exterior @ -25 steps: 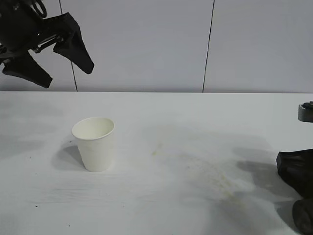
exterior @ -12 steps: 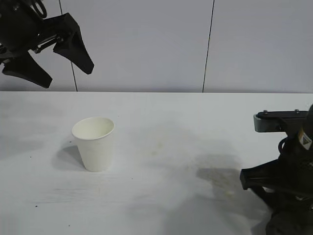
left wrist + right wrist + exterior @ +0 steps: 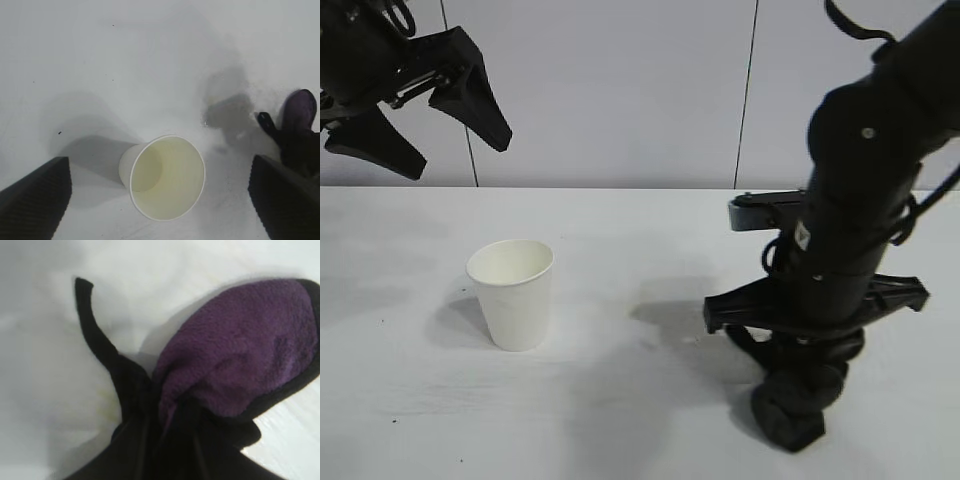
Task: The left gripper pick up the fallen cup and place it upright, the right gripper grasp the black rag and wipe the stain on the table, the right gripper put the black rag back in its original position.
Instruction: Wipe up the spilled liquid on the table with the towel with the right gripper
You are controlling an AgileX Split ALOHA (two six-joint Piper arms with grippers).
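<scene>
Cup (image 3: 511, 293) upright at left on table (image 3: 620, 215); left gripper (image 3: 420, 110) parked above, jaws wide. Right gripper (image 3: 798, 385) clamps black rag (image 3: 790, 410) down at near right, pressed for wiping the stain, now hidden.

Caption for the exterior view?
Right gripper presses black rag onto table; cup upright, left gripper raised open.

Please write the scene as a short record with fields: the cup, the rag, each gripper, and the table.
cup: the cup stands upright on the table, mouth up
rag: the black rag hangs bunched from the right gripper, its lower end on the table
left gripper: the left gripper is raised above and behind the cup, fingers wide open, empty
right gripper: the right gripper points down, shut on the black rag
table: the table is white
</scene>
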